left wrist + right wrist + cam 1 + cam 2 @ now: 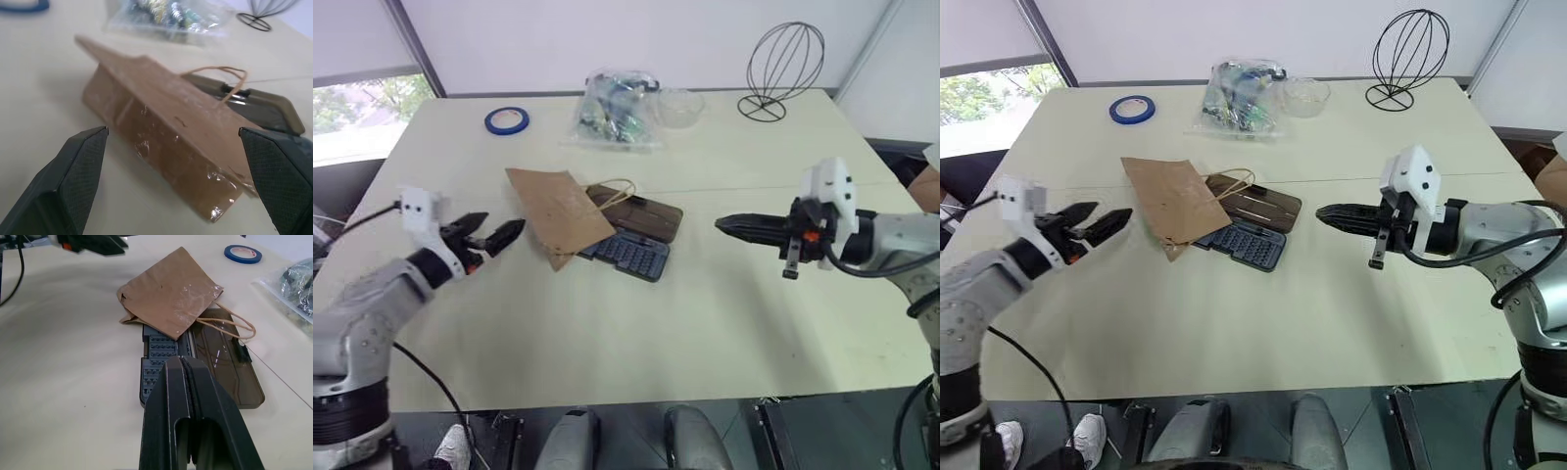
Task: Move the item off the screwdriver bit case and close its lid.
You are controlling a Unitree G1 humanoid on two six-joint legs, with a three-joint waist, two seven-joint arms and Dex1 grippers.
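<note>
The flat brown kraft paper bag [556, 209] lies tilted over the left end of the open dark plastic screwdriver bit case [634, 254], one edge propped up on it, its thin loop handles [617, 189] draped onto the smoky translucent brown lid [644, 214], which lies flat open beside the blue-grey tray of bits. All rest mid-way on the pale tabletop [636, 343]. The left gripper [491, 236] hovers just left of the bag, fingers spread wide, holding nothing. The right gripper [732, 226] hangs to the case's right, fingers pressed together, empty. Farther back lie a clear plastic bag of small parts [612, 110], a blue tape roll [507, 120] and a black wire head-form stand [783, 67].
</note>
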